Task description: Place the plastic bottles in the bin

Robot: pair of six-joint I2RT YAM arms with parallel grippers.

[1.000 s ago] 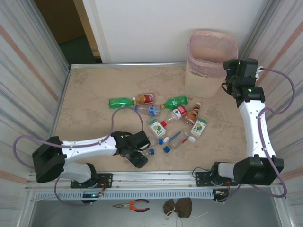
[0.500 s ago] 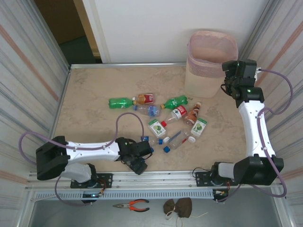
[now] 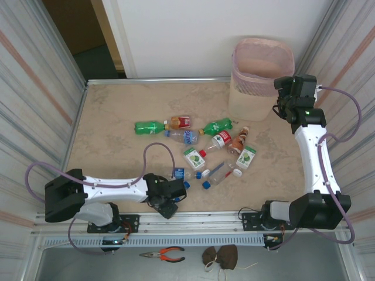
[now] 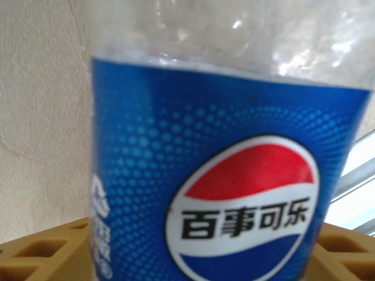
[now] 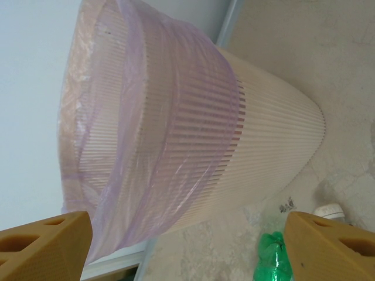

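Near left, the left claw (image 4: 202, 246) appears to be closing round a blue-labelled Pepsi bottle (image 4: 222, 193), likely for carrying. The other bottles (image 3: 149, 126) lie scattered mid-table (image 3: 111, 152). Far right, the right claw (image 5: 187, 222) hangs spread wide and empty just beside the bin (image 3: 261, 76), probably waiting its turn.

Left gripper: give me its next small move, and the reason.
Probably a short lift straight up, once the grip is sure: the Pepsi bottle sits between the fingers of the left gripper, other bottles lie close beside it, and the bin stands at the far right of the table.
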